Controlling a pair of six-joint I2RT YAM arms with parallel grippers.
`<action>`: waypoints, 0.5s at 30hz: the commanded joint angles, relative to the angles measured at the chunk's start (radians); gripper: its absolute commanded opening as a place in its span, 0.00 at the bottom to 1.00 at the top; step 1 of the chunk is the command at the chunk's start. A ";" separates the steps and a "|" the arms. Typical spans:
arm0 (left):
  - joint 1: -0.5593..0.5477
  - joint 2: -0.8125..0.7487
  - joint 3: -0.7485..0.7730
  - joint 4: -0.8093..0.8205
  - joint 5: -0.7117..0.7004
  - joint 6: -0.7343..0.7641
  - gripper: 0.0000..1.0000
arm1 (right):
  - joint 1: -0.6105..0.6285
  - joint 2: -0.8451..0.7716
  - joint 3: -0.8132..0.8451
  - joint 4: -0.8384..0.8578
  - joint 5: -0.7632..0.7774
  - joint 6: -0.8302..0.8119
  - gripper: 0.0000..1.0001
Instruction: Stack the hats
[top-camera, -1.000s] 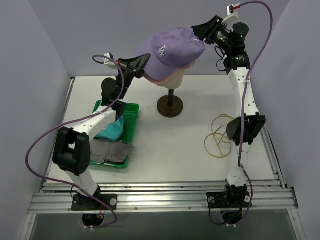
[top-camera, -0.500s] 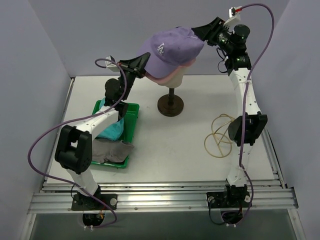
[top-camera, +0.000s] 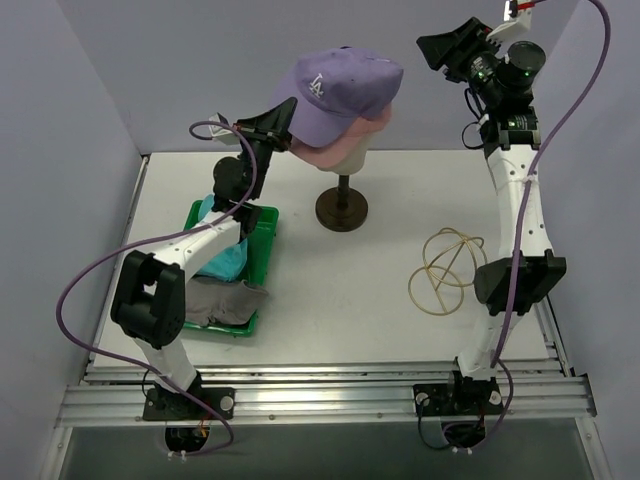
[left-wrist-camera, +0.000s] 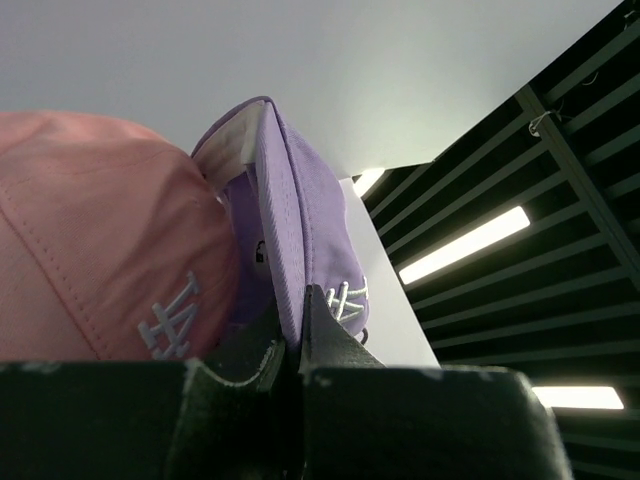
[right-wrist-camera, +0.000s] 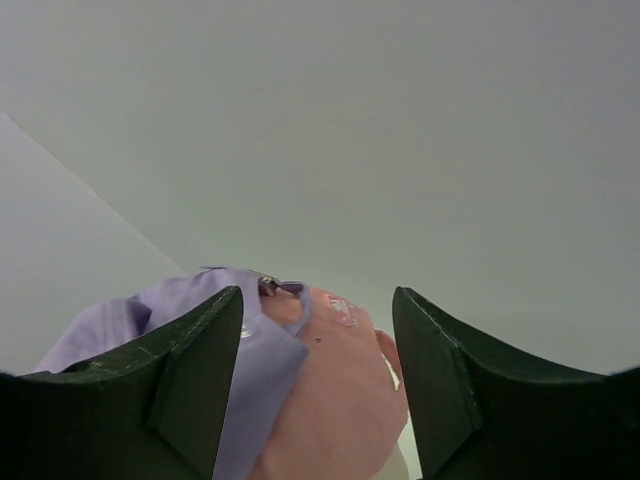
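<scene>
A lavender cap (top-camera: 340, 88) with a white logo sits tilted on top of a pink cap (top-camera: 352, 142), both on the cream mannequin head. My left gripper (top-camera: 284, 122) is shut on the lavender cap's brim; the left wrist view shows the brim (left-wrist-camera: 285, 230) pinched between the jaws, the pink cap (left-wrist-camera: 90, 250) beside it. My right gripper (top-camera: 440, 45) hangs open, up and to the right of the caps, touching neither. Its wrist view shows the lavender cap (right-wrist-camera: 140, 315) and pink cap (right-wrist-camera: 335, 390) beyond the spread fingers. A teal hat (top-camera: 228, 262) and a grey hat (top-camera: 222, 300) lie in the tray.
The green tray (top-camera: 268, 232) sits at the left by the left arm. The mannequin's dark stand base (top-camera: 341, 208) is at the table's centre back. A tan cord loop (top-camera: 445, 268) lies on the right, near the right arm.
My right gripper has opened, let go of the back of the lavender cap and drawn away up and to the right. The cap now sits less far over the pink one.
</scene>
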 joint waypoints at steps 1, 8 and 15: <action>-0.005 -0.036 0.069 0.053 -0.097 -0.013 0.02 | 0.003 -0.095 -0.053 0.073 -0.001 -0.020 0.57; -0.034 -0.025 0.128 0.019 -0.134 -0.031 0.02 | 0.009 -0.188 -0.218 0.134 -0.046 -0.036 0.56; -0.062 -0.028 0.120 0.010 -0.160 -0.026 0.02 | 0.016 -0.249 -0.326 0.224 -0.147 -0.069 0.52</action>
